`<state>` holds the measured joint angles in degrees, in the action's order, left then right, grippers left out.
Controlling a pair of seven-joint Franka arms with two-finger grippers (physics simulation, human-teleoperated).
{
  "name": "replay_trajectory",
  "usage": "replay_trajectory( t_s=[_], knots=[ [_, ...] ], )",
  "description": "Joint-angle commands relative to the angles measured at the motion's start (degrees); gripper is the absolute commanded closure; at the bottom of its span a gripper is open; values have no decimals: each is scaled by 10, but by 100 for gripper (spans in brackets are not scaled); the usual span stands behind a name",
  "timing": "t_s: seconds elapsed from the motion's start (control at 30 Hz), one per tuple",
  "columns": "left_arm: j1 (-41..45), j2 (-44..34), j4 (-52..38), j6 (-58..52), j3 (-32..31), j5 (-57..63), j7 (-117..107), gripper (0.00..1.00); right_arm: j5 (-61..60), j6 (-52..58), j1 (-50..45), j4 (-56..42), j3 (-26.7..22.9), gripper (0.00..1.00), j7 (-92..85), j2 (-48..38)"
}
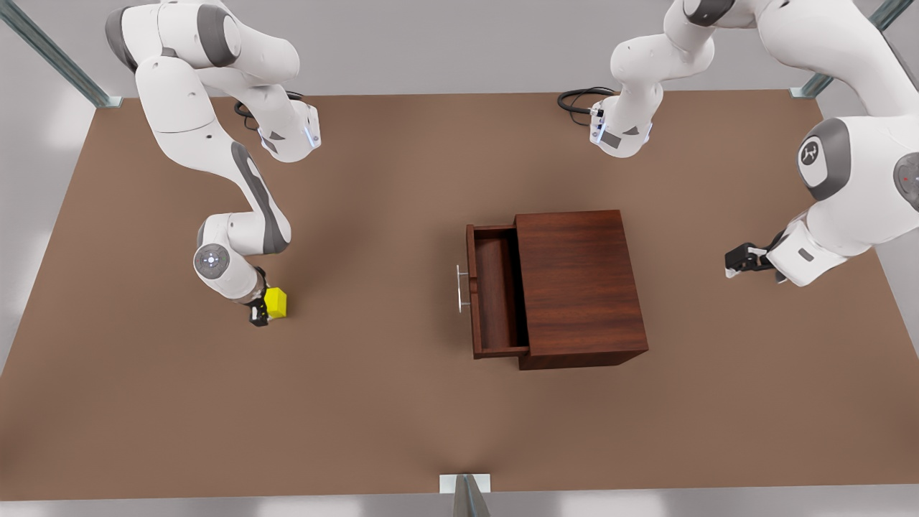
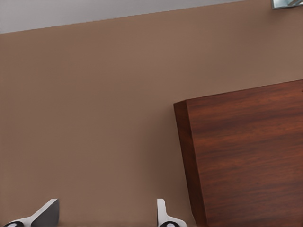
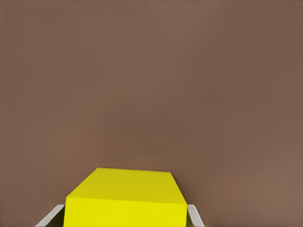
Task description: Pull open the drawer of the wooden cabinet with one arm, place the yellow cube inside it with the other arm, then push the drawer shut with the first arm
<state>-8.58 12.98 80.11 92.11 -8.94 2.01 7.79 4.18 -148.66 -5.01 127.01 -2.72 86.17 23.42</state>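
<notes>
At lower left of the front view, right gripper closed on the yellow cube, on the table; drawer pulled out of the wooden cabinet at centre; left gripper at right edge, fingers spread, empty.

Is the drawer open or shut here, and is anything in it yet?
Open and empty. The drawer juts out of the wooden cabinet, its inside bare; the yellow cube sits in the right gripper.

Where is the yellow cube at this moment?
The cube is on the front view's left, between the right gripper's fingers low over the table, well apart from the open drawer.
</notes>
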Motion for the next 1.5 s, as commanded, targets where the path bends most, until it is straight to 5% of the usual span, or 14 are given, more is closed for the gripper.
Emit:
replay_trajectory(
  t_s=[0.0, 0.23, 0.47, 0.63, 0.83, 1.1, 1.47],
  knots=[
    [0, 0, 0, -6, 0, 5, 9, 0, 1, -3, 0, 0, 0, 15, 20, 0],
    [0, 1, 0, -6, 1, 5, 10, 0, 11, -3, 1, 0, 0, 13, 20, 7],
    [1, 1, 0, -6, 1, 5, 7, 0, 15, 1, 2, -1, 0, 37, 57, -7],
    [0, 1, 0, -6, 1, 5, 7, 0, 8, 79, -3, -23, 3, 37, 58, -67],
    [0, 0, 0, -6, 1, 5, 7, 0, -20, 276, -8, -188, 62, 37, 131, -66],
    [0, 1, 0, -6, 1, 5, 7, 0, -73, 469, -110, -441, 69, 37, 279, 19],
    [1, 1, 0, -6, 0, 5, 11, 0, -149, 485, -256, -682, 76, 37, 547, 153]
  ],
)
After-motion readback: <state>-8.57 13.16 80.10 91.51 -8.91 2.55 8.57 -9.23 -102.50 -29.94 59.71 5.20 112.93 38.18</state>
